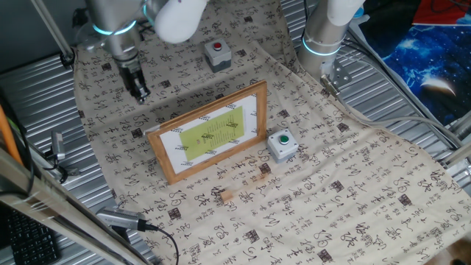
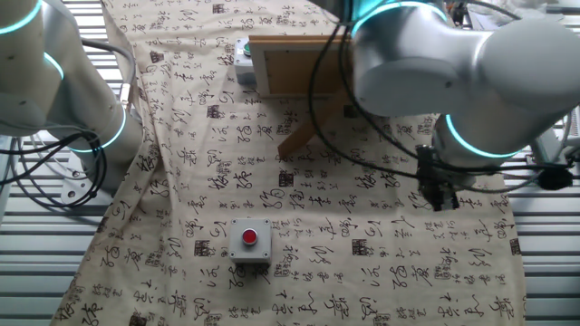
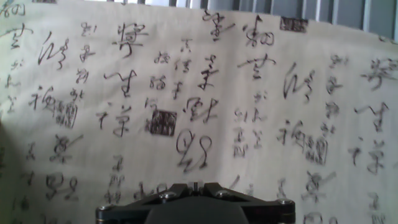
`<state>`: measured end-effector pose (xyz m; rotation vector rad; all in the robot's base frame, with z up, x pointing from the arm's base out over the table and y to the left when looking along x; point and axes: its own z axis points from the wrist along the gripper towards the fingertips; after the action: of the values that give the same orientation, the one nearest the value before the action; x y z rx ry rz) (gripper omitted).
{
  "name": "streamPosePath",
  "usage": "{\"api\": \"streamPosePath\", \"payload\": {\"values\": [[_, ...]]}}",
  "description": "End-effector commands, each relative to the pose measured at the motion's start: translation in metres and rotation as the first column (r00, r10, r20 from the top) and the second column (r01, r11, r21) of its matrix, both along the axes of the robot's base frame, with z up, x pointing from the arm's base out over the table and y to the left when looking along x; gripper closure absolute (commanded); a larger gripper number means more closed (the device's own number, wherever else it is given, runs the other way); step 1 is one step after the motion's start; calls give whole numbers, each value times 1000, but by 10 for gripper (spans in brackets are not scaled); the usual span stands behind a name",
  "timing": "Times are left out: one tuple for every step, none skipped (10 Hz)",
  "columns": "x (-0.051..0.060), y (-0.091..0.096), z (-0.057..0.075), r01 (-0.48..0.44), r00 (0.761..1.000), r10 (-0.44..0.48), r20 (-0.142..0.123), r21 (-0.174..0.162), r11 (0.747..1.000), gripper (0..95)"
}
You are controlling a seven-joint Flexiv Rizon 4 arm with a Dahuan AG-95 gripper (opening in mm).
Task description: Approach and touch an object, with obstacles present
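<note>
A grey box with a red button point(image 1: 216, 54) and a green-button box point(image 1: 282, 144) sit on the calligraphy-printed cloth point(image 1: 353, 191).

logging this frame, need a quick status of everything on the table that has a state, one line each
picture frame: standing tilted on its rear prop, face toward the cube side
wooden cube: lying on the cloth in front of the frame, untouched
red button box: upright, nothing on it
green button box: upright, beside the frame's corner
gripper: above the cloth behind the frame, holding nothing, closed
</note>
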<state>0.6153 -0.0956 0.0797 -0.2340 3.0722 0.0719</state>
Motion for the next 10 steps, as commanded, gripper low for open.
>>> {"api": "streamPosePath", "payload": {"values": [[8,8,-2,2,1000,-2,-1,0,1000,950],[11,10,-2,3,1000,-3,-1,-1,1000,950],[24,18,-3,6,1000,-6,-6,-1,1000,950],[33,23,-3,6,1000,-6,-8,-1,1000,950],[42,27,-3,8,1000,-8,-11,-1,1000,950],[53,35,-3,13,1000,-13,-14,0,1000,950],[59,41,-4,18,1000,-18,-15,1,1000,950],[67,50,-5,27,1000,-27,-15,2,1000,950],[73,58,-6,35,999,-35,-16,1,999,950],[81,69,-6,48,999,-48,-18,1,999,950]]}}
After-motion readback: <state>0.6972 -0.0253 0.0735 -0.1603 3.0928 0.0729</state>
